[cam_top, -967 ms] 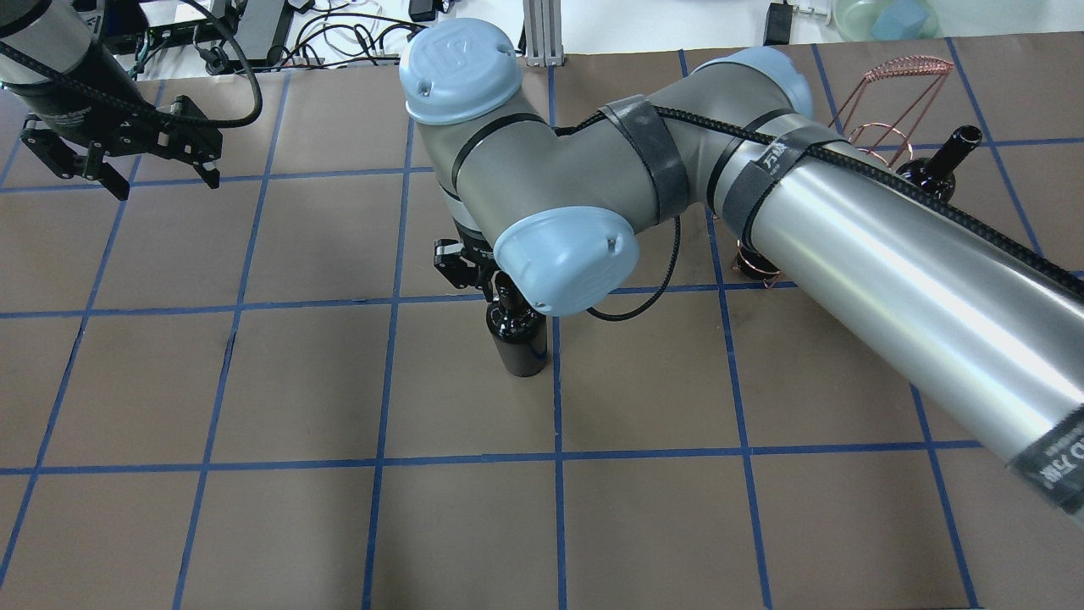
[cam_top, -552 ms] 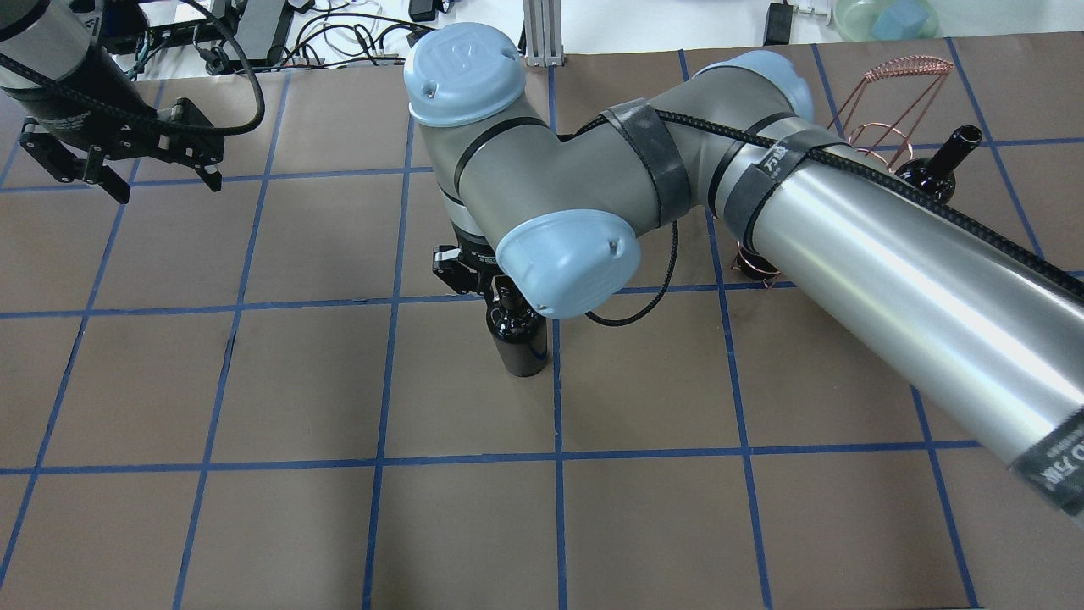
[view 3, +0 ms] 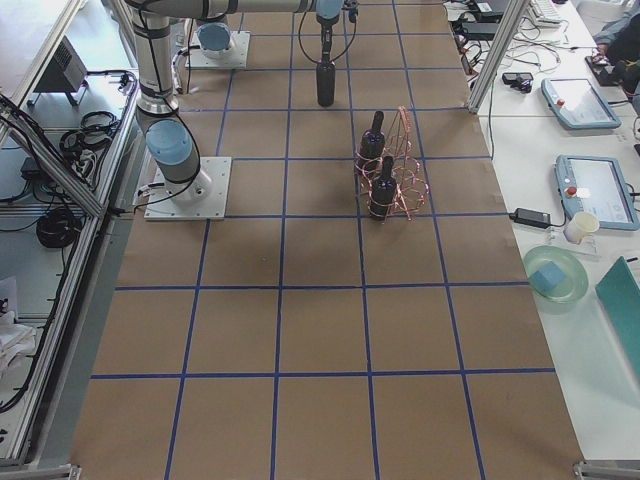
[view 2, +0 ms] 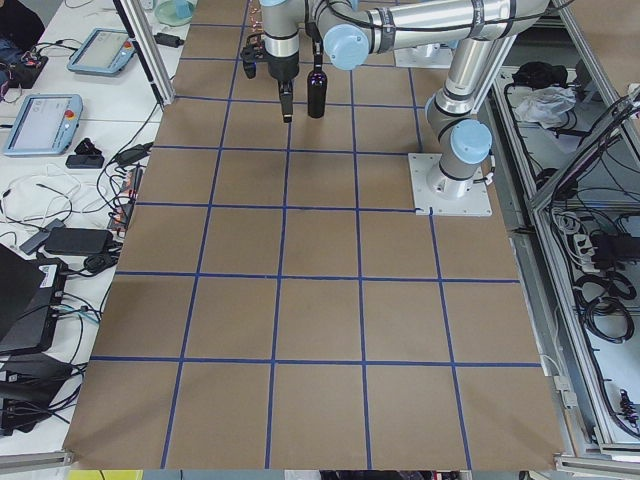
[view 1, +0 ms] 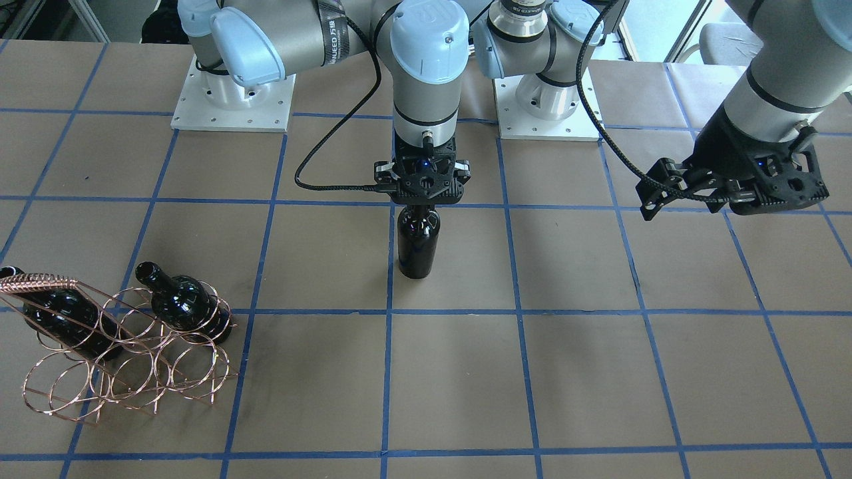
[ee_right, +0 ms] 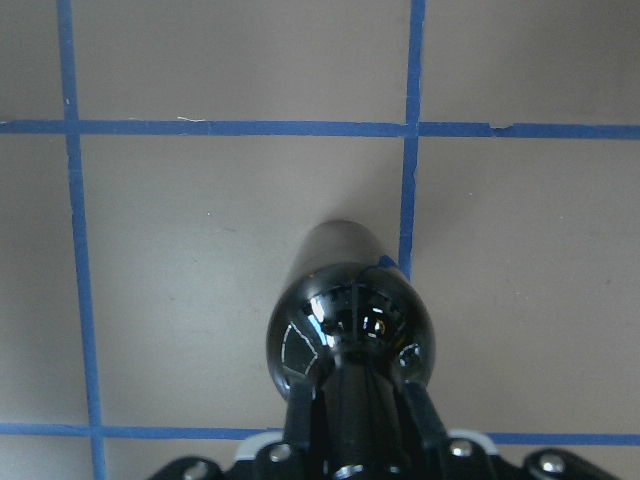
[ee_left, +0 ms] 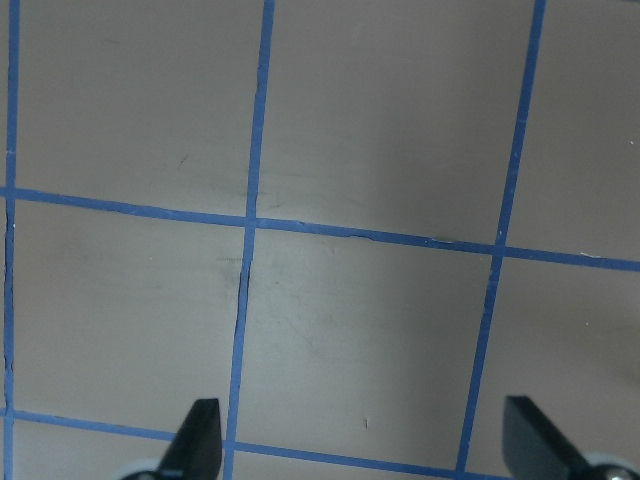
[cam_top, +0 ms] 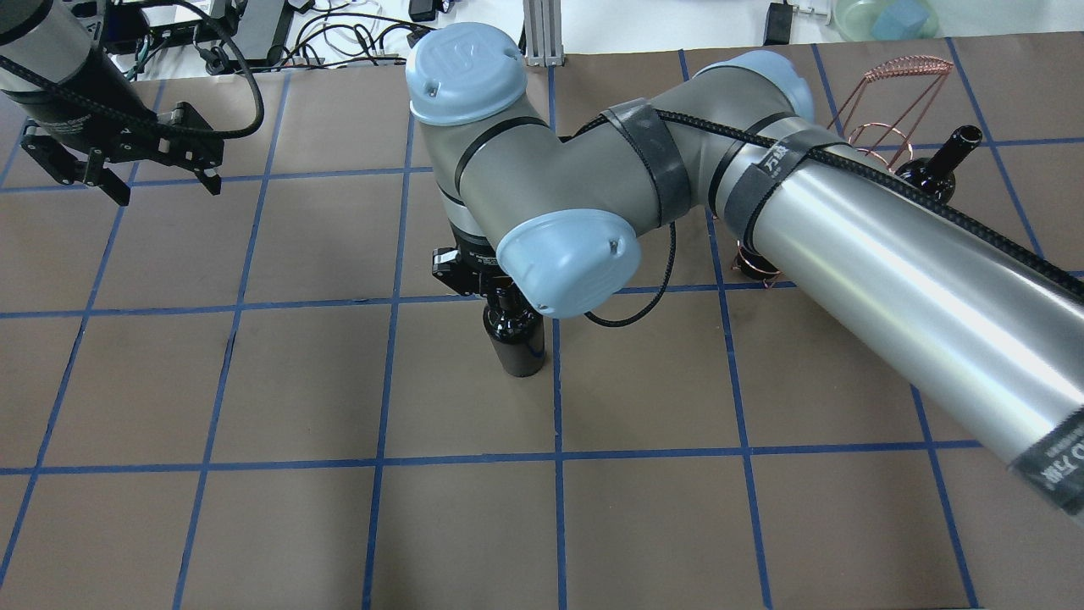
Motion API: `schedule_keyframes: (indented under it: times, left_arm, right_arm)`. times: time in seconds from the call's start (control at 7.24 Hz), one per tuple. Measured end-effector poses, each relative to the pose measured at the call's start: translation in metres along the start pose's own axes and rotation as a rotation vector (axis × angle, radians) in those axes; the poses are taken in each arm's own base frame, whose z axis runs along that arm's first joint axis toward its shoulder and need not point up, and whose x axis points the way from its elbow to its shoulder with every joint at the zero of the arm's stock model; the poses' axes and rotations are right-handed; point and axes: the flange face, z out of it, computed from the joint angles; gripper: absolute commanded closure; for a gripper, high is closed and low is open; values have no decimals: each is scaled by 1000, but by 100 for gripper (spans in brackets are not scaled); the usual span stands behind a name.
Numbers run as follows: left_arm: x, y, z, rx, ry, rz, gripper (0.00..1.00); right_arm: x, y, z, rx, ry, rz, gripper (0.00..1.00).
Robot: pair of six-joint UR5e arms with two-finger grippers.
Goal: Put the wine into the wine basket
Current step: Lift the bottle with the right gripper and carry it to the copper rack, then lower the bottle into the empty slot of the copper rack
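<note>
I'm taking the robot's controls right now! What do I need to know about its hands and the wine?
Right gripper: shut on the neck of the wine, which stands upright mid-table.
Left gripper: open, empty, above the table.
Wine basket: toward the robot's right, two other bottles resting in it.
Done: the grasp. Left: lift the wine, carry it over, slide it into a free ring.

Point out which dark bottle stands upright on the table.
The wine under the right gripper, mid-table; the other two bottles sit tilted in the wine basket.
</note>
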Motion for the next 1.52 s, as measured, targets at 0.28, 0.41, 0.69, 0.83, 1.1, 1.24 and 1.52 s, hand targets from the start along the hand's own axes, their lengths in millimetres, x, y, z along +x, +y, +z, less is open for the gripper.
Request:
schedule_keyframes:
  times: [0.28, 0.41, 0.69, 0.83, 1.1, 1.24, 1.52]
  left_arm:
    - [-1, 2, 5, -11, -2, -2, 0]
    - [-2, 4, 5, -13, -4, -4, 0]
    - [-3, 5, 5, -9, -2, -7, 0]
    - [-1, 5, 3, -4, -1, -4, 0]
    - [3, 3, -4, 23, -3, 5, 0]
    - [6, 0, -7, 50, -4, 8, 0]
    - [27, 6, -22, 103, 26, 26, 0]
  right_arm:
    - [28, 0, -43, 50, -22, 21, 97]
    - [58, 5, -76, 64, -23, 39, 98]
    - [135, 22, -134, 52, -2, 38, 100]
    - [181, 28, -155, 39, 6, 24, 100]
    - [266, 35, -187, 49, 23, -5, 100]
    - [298, 35, -196, 58, 43, -29, 100]
    - [345, 32, -207, 66, 65, -82, 100]
